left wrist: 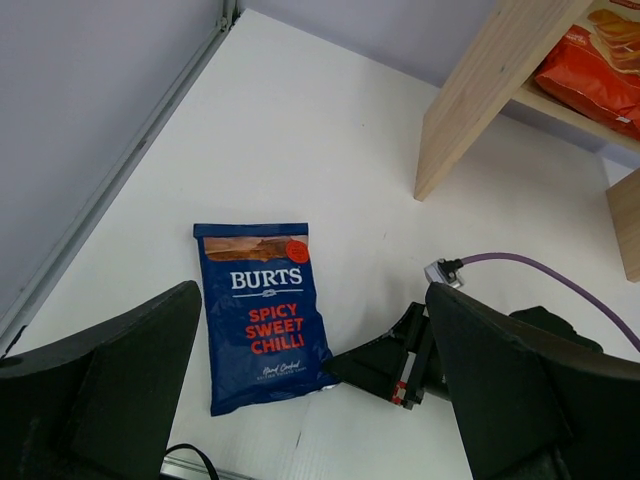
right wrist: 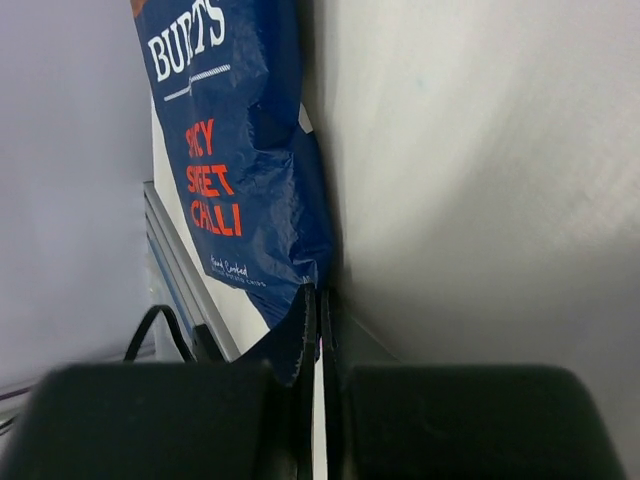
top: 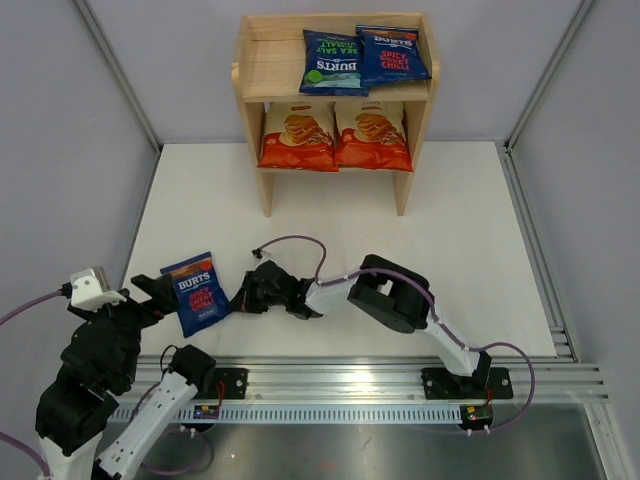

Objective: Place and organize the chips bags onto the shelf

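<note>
A dark blue red-labelled Burts bag (top: 197, 292) lies flat on the white table at the near left; it also shows in the left wrist view (left wrist: 262, 315) and the right wrist view (right wrist: 235, 170). My right gripper (top: 240, 298) reaches in from the right, lies low on the table and is shut on the bag's near right corner (right wrist: 320, 300). My left gripper (top: 155, 297) is open and empty, just left of and above the bag (left wrist: 312, 300). The wooden shelf (top: 275, 60) holds a green-labelled Burts bag (top: 333, 62) and a red-labelled one (top: 392, 54) on top, and two Cassava bags (top: 297, 135) (top: 372, 135) below.
The left part of the shelf's top tier is bare wood. The shelf's left leg (left wrist: 480, 90) stands on the table beyond the bag. A purple cable (top: 300, 245) loops over the right arm. A metal rail (top: 380, 385) runs along the near table edge. Grey walls enclose the sides.
</note>
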{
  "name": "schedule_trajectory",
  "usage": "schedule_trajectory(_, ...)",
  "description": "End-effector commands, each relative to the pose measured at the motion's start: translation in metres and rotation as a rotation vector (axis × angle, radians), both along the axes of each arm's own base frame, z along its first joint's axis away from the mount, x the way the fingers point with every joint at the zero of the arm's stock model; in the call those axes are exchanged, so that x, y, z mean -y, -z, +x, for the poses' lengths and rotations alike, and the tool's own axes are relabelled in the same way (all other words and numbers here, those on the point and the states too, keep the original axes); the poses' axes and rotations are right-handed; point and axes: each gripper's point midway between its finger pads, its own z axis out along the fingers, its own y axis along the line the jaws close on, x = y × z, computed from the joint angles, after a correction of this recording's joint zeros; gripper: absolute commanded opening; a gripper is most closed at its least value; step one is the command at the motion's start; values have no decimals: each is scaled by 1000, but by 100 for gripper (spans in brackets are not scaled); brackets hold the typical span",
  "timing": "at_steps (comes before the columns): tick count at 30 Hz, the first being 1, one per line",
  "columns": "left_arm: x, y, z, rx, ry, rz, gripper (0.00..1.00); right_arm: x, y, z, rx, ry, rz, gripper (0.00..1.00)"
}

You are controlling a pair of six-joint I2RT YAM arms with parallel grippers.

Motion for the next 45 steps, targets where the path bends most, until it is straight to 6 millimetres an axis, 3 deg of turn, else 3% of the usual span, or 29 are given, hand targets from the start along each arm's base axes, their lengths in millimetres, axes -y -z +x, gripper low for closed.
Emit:
schedule_trajectory(1,-3,-9,2,47,-27,-23,99,13,-33,10,125,38,26,0)
schedule_trajectory(3,-2,-9,3,41,-19,-13,99,29,-51,13,208,24,16,0)
schedule_trajectory(4,2,-10,5,36,1,-10,99,35,-74,15,249,13,25,0)
schedule_trajectory(6,8,-14,8,14,31,1,99,58,-71,18,346,-59,-86,0)
schedule_trajectory(7,18,-14,9,-3,83,6,99,67,-96,19,405,-75,-93,0)
schedule_trajectory(8,26,-15,11,-15,124,9,99,76,-103,21,452,-95,-135,0)
schedule_trajectory(9,34,-17,14,-32,158,9,99,98,-92,21,514,-143,-273,0)
schedule_trajectory(10,52,-18,15,-40,251,-8,99,111,-115,24,567,-140,-302,0)
schedule_trajectory(12,76,-16,20,-69,356,-22,99,148,-115,26,622,-171,-477,0)
schedule_trajectory(14,103,-16,22,-74,482,-62,99,171,-146,25,676,-167,-516,0)
schedule_trajectory(15,113,-16,23,-77,524,-73,99,189,-144,23,685,-196,-590,0)
schedule_trajectory(17,134,-16,27,-72,610,-114,99,206,-173,20,729,-201,-606,0)
schedule_trajectory(18,141,-18,28,-59,644,-125,99,224,-174,18,730,-218,-670,0)
schedule_trajectory(19,156,-27,27,-20,721,-151,99,234,-188,16,748,-208,-673,0)
schedule_trajectory(20,165,-20,29,-30,755,-168,99,240,-197,15,758,-201,-678,0)
schedule_trajectory(21,173,-31,32,25,791,-186,99,252,-199,10,756,-228,-709,0)
schedule_trajectory(23,195,-21,30,10,899,-227,99,264,-217,2,767,-241,-699,0)
schedule_trajectory(24,204,-30,33,65,943,-243,99,273,-215,-8,743,-303,-717,0)
schedule_trajectory(25,217,-33,24,79,1037,-263,99,277,-227,-14,745,-316,-699,0)
schedule_trajectory(26,227,-18,26,49,1076,-293,99,288,-226,-25,722,-366,-729,0)
schedule_trajectory(27,235,-33,26,131,1130,-305,99,290,-228,-34,721,-413,-720,0)
schedule_trajectory(29,249,-30,20,142,1233,-333,99,295,-238,-55,745,-492,-702,0)
schedule_trajectory(33,260,-28,33,203,1271,-319,99,314,-243,-84,717,-596,-696,0)
schedule_trajectory(34,262,-18,36,189,1272,-322,99,318,-248,-88,719,-603,-677,0)
schedule_trajectory(36,266,-18,39,241,1300,-286,99,321,-255,-102,708,-654,-632,0)
schedule_trajectory(37,267,-6,40,236,1304,-286,99,322,-264,-106,719,-660,-598,0)
schedule_trajectory(40,274,5,31,310,1402,-246,99,323,-287,-127,734,-722,-485,0)
schedule_trajectory(45,286,12,12,317,1585,-239,99,334,-313,-145,779,-809,-404,0)
